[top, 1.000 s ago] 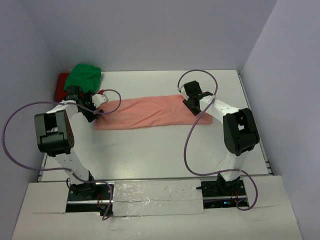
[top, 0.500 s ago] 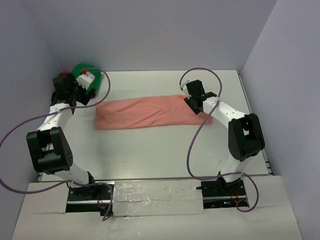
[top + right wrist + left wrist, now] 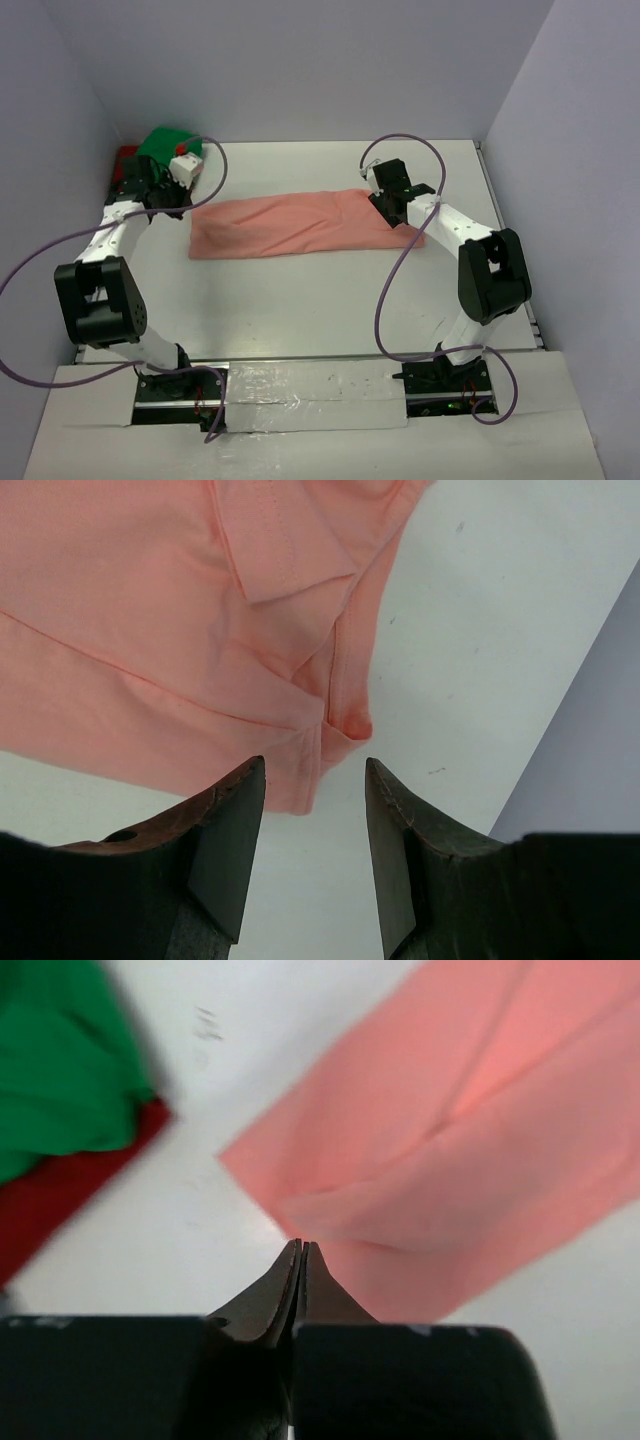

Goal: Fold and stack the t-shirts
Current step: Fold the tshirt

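Observation:
A salmon-pink t-shirt [image 3: 300, 225] lies folded into a long band across the middle of the table. My left gripper [image 3: 180, 200] hovers just off its left end, shut with nothing between the jaws; in the left wrist view its tips [image 3: 302, 1246] meet above the pink t-shirt's [image 3: 480, 1140] near corner. My right gripper [image 3: 398, 212] is over the band's right end. It stands open and empty, its fingertips [image 3: 315, 765] either side of the pink t-shirt's [image 3: 150, 630] hem corner. A green t-shirt [image 3: 165, 145] lies bunched on a red one [image 3: 125, 160] in the back left corner.
The side walls [image 3: 70, 150] stand close to the table at left and right. The green t-shirt [image 3: 60, 1070] and the red t-shirt [image 3: 60, 1200] lie just behind my left gripper. A purple cable [image 3: 385, 270] loops off each arm.
My left gripper rose from the pink t-shirt's left end, swung back toward the green t-shirt, and shut empty. The right gripper barely shifted.

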You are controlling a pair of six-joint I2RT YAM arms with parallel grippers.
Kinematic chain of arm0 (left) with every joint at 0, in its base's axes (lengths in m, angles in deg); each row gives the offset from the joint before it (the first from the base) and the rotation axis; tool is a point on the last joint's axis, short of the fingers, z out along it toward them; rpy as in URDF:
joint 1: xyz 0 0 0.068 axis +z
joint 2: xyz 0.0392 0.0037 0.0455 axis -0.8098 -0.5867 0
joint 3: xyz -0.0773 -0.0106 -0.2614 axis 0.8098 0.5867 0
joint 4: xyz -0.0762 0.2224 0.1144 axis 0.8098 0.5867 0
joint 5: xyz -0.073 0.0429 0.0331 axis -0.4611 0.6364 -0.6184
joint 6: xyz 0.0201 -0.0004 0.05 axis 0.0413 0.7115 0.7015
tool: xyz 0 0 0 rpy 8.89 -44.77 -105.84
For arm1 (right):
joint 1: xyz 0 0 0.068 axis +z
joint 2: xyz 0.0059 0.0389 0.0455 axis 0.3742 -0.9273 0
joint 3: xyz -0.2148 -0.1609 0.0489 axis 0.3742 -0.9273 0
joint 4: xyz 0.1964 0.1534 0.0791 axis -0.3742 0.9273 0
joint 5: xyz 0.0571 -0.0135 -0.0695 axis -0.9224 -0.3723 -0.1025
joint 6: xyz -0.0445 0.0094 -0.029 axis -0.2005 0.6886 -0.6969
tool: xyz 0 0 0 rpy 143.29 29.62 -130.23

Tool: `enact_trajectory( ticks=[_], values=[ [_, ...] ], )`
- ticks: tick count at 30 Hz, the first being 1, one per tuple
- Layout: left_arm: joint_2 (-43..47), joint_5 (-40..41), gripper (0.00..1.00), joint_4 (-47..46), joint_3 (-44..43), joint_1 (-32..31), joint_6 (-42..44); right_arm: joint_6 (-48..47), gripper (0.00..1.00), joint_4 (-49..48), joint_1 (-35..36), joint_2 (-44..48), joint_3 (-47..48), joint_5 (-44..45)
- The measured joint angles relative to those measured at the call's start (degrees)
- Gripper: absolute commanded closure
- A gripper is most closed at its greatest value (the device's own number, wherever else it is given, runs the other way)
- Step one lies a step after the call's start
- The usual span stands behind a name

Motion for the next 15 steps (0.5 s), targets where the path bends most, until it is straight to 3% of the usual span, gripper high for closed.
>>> enact_trajectory(
  ticks=[7,15],
  values=[
    [-5.38,-1.53,1.0,4.55,2.23,-4.46,0.02,0.0,0.48,0.0,0.0,0.0,0.0,0.07],
    [-11.58,-0.68,1.0,1.16,3.32,-6.49,0.31,0.02,0.48,0.09,-0.11,0.22,0.0,0.0]
  ],
)
